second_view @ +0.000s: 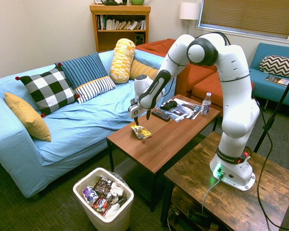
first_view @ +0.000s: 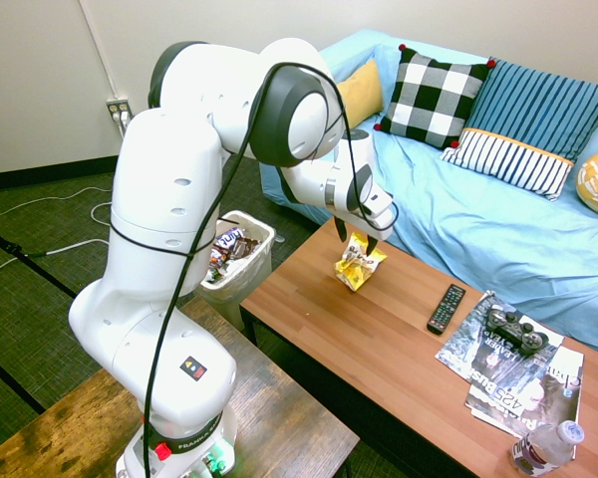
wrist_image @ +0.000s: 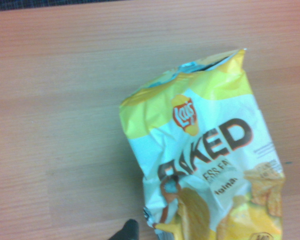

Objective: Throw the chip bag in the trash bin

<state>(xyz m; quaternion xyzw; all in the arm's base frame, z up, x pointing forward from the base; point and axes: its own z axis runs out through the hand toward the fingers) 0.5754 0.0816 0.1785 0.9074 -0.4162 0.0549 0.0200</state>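
Reaching stage: fingers spread wide, gripping nothing, pointed straight down just above the chip bag. Bag lying on the tabletop near the end nearest the trash bin, toward the sofa-side edge, well apart from the remote and the magazines at the far end. Opened top of the bag visible in the wrist view, crumpled and slightly raised; body puffed and creased rather than flat.

To do this step well: come down centred over the bag so one finger passes each side of a raised fold, not over the flat printed face. Stop short of pressing hard into the wood; probably best to pinch a crease or the crumpled mouth, since slick foil tends to slide out of a shallow bite. Close fully before lifting, then lift straight up to check the hold.

Bin standing on the floor just past the tabletop's short end, already partly filled with wrappers, liner mouth open. Short carry over that edge, release above the opening.
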